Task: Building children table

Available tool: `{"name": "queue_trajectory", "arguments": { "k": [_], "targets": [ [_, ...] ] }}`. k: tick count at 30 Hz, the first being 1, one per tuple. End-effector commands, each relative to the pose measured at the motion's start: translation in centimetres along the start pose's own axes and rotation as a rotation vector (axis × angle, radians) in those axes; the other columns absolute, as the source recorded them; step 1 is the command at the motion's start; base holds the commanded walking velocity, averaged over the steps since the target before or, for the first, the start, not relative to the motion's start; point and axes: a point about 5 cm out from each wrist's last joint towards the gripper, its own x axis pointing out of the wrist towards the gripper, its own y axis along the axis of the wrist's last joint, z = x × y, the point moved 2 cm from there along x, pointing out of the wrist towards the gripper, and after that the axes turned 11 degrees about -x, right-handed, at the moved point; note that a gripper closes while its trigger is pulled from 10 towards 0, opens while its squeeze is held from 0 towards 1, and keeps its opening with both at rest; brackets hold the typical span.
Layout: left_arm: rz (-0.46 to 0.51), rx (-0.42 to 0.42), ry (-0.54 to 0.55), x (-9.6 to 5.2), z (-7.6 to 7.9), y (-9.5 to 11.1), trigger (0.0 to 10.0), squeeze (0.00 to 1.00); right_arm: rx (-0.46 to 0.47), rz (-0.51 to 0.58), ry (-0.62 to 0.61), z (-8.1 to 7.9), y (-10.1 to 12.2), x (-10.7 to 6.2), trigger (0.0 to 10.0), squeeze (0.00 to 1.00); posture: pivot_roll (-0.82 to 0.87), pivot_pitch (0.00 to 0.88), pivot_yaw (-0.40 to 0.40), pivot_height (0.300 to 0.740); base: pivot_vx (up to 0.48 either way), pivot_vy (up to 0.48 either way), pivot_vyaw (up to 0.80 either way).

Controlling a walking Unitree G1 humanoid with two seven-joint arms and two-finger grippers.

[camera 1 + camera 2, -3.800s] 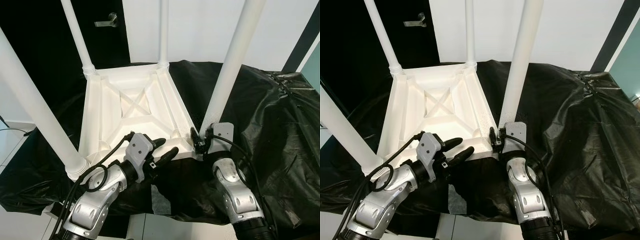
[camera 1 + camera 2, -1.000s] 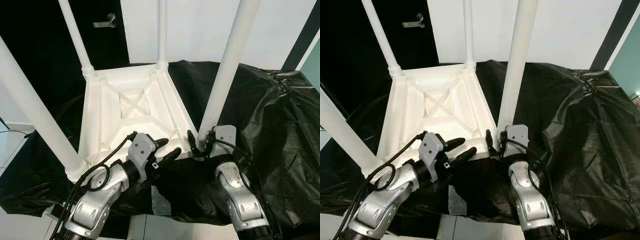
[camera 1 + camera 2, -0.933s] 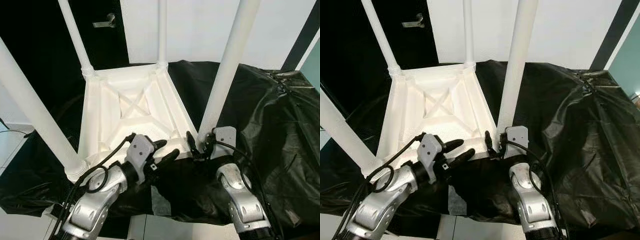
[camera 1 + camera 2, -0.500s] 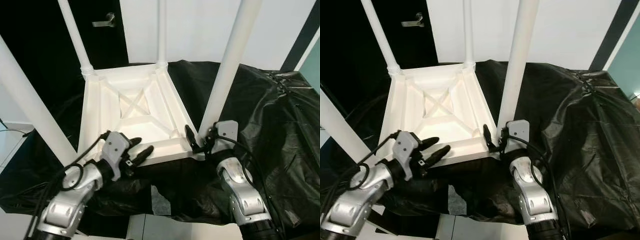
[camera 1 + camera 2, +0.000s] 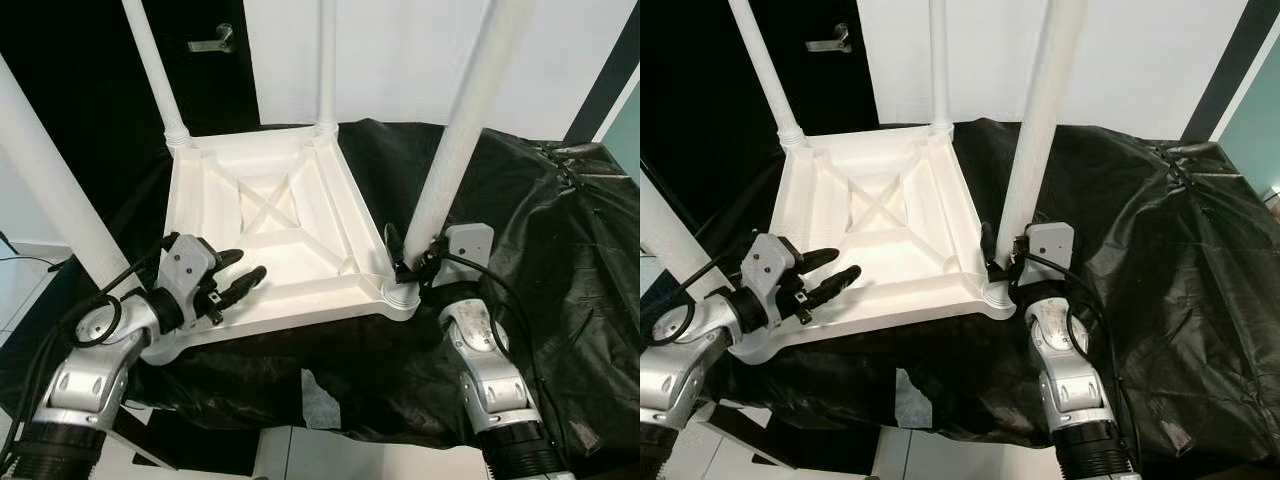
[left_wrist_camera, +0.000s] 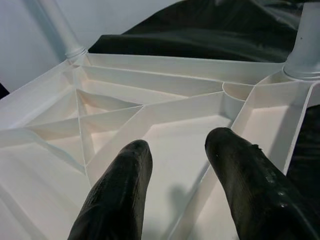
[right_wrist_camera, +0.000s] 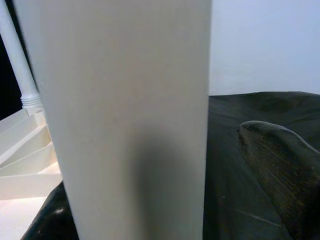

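Around the leg [image 7: 125, 120], right gripper [image 5: 405, 262].

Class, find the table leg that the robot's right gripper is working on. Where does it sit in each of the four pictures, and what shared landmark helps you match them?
Left eye view: the near right leg rises from the tabletop's near right corner.
Right eye view: the same leg, right of centre.
Left wrist view: its base at the upper right edge.
Right wrist view: a broad white column up close.
Shared landmark: the black plastic sheet.

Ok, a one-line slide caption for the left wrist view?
Left tool open, fingers spread over the ribbed underside of the upturned white table, a leg socket at the far corner.
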Motion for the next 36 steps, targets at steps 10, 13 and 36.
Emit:
{"name": "queue_trajectory", "arguments": {
  "k": [10,13,36],
  "targets": [
    [0.024,0.084,-0.058,1.5,-0.5,1.4,10.0,0.00,-0.115,-0.051,-0.286,3.9,-0.7,-1.9,10.0,0.00,0.03,0.000,0.010,0.740,0.000,0.000,0.00],
    [0.030,0.086,-0.076,2.0,-0.2,1.5,10.0,0.00,-0.115,-0.070,-0.290,4.1,-0.9,-2.1,10.0,0.00,0.02,0.000,0.014,0.740,0.000,0.000,0.00],
    [0.144,-0.086,-0.258,3.2,7.1,2.0,10.0,0.00,-0.079,-0.050,-0.155,1.5,-0.7,-1.5,10.0,0.00,0.05,0.000,0.002,0.740,0.000,0.000,0.00]
  ]
}}
